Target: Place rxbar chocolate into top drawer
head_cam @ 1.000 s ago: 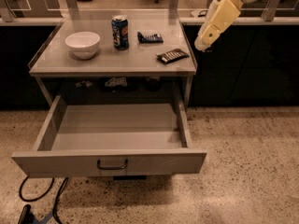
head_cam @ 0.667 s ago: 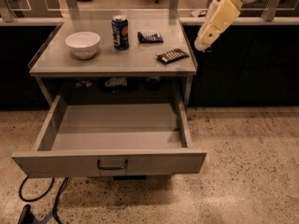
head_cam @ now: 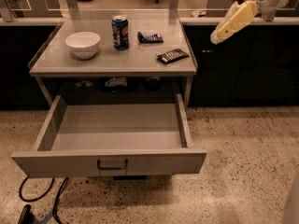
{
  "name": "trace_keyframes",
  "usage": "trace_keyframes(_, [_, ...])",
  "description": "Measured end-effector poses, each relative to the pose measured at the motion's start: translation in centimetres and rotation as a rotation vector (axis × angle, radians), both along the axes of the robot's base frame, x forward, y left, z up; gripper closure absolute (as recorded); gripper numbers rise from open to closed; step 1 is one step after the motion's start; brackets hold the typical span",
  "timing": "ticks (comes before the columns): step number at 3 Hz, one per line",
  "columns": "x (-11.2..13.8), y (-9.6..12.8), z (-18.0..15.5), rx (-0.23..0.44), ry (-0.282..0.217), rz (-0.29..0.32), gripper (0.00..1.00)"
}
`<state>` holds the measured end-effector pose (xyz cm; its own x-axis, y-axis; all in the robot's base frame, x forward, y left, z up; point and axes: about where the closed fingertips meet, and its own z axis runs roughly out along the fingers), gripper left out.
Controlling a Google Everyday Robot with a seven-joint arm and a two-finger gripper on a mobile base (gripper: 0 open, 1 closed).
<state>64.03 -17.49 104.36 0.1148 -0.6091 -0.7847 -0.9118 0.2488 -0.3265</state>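
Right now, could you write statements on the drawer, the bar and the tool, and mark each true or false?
1. The top drawer is pulled open. True.
2. The rxbar chocolate lies inside the drawer. False: it lies on the table, near its right edge.
3. The soda can stands upright beside the white bowl. True.
4. The tool hovers over the bowl. False: it is off the table's right side, up high.

White bowl (head_cam: 82,43), soda can (head_cam: 120,31), bluish packet (head_cam: 150,37), on grey table (head_cam: 133,60)
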Motion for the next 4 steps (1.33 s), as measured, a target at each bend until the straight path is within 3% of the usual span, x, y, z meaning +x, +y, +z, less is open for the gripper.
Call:
trace_keyframes(1, [3.7, -1.6, -3.1, 0.132, 0.044, 0.000, 0.00])
trace_keyframes(2, [8.0, -1.2, -7.4, 0.130, 0.075, -0.013, 0.00])
trace_keyframes(3, [8.2, -1.2, -7.6, 0.134, 0.079, -0.016, 0.00])
trace_keyframes(4, [9.9, -1.2, -9.7, 0.190, 0.098, -0.036, 0.00])
